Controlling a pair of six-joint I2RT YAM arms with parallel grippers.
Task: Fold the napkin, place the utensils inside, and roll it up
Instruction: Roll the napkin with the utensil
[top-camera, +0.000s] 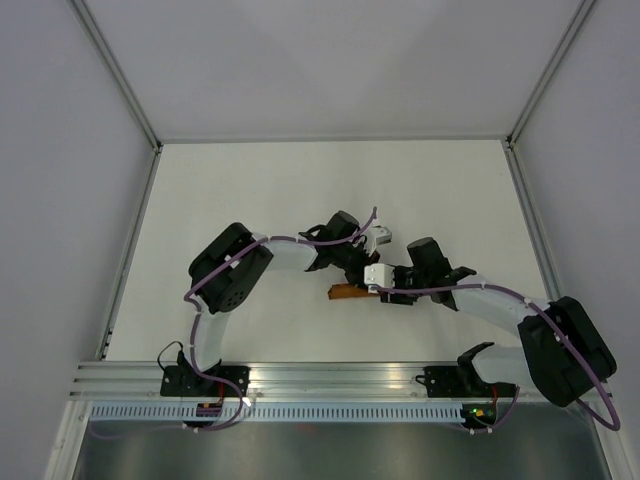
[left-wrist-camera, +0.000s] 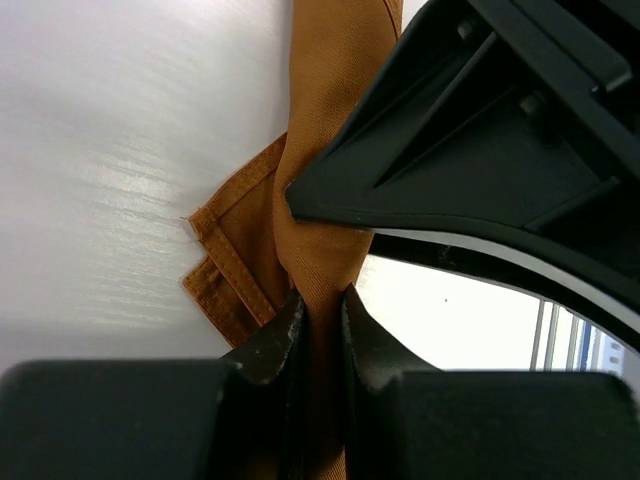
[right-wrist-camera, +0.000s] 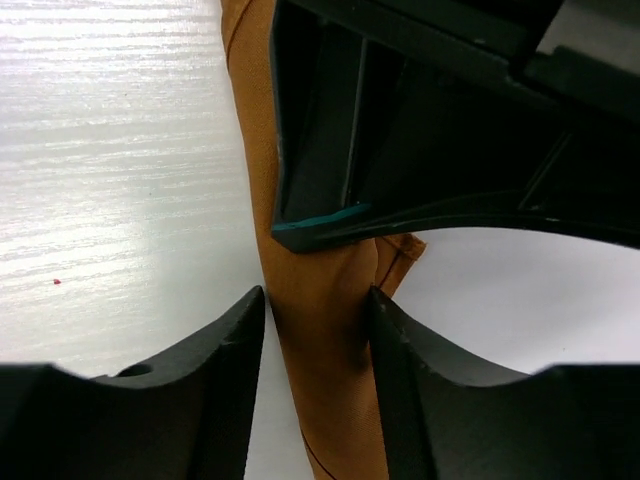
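The rust-orange napkin (top-camera: 345, 292) lies rolled into a narrow bundle on the white table, between the two arms. My left gripper (left-wrist-camera: 318, 300) is shut on one end of the roll (left-wrist-camera: 322, 130), the cloth pinched flat between its fingers, with hemmed corners sticking out to the left. My right gripper (right-wrist-camera: 315, 300) straddles the roll (right-wrist-camera: 325, 400). Its right finger (right-wrist-camera: 400, 330) touches the cloth. A thin strip of table shows beside its left finger. In the top view both grippers, left (top-camera: 358, 268) and right (top-camera: 385, 293), meet over the bundle. The utensils are hidden.
Each wrist view is partly filled by the other arm's black gripper body (left-wrist-camera: 480, 150) (right-wrist-camera: 430, 130), close above the roll. The white table (top-camera: 300, 190) is fenced by metal frame rails (top-camera: 130, 240) at left, right and back.
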